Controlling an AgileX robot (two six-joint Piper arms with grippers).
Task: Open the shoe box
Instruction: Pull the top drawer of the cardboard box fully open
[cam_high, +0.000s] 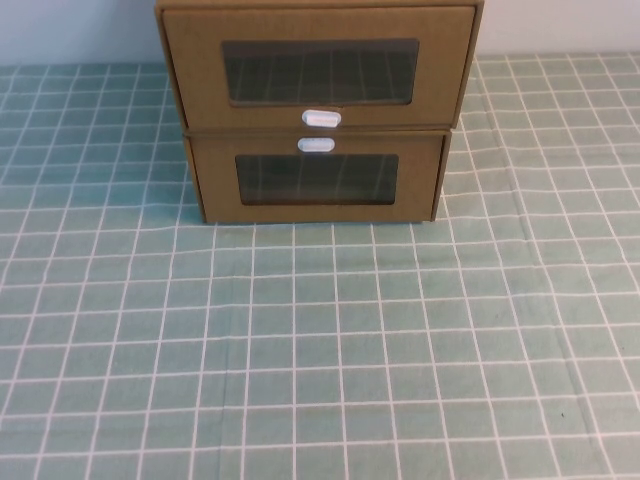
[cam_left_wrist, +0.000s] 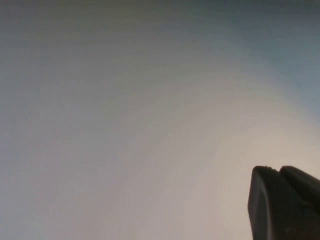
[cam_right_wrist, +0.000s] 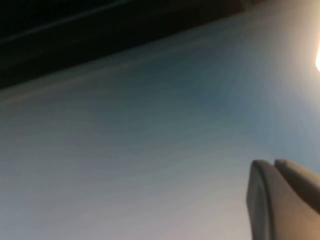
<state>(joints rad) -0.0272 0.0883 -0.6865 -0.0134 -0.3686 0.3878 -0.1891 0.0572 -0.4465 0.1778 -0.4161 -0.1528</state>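
Observation:
Two brown cardboard shoe boxes are stacked at the back middle of the table in the high view. The upper box (cam_high: 320, 65) and the lower box (cam_high: 316, 180) each have a dark window in the front panel. A white handle (cam_high: 321, 118) sits on the upper front and another white handle (cam_high: 316, 145) on the lower; both fronts are closed. Neither arm shows in the high view. My left gripper (cam_left_wrist: 277, 170) is shut, facing a blank pale surface. My right gripper (cam_right_wrist: 273, 162) is also shut, with nothing in it, and faces a plain bluish surface.
A green tablecloth (cam_high: 320, 350) with a white grid covers the table in front of and beside the boxes. A pale wall (cam_high: 70, 30) rises behind them.

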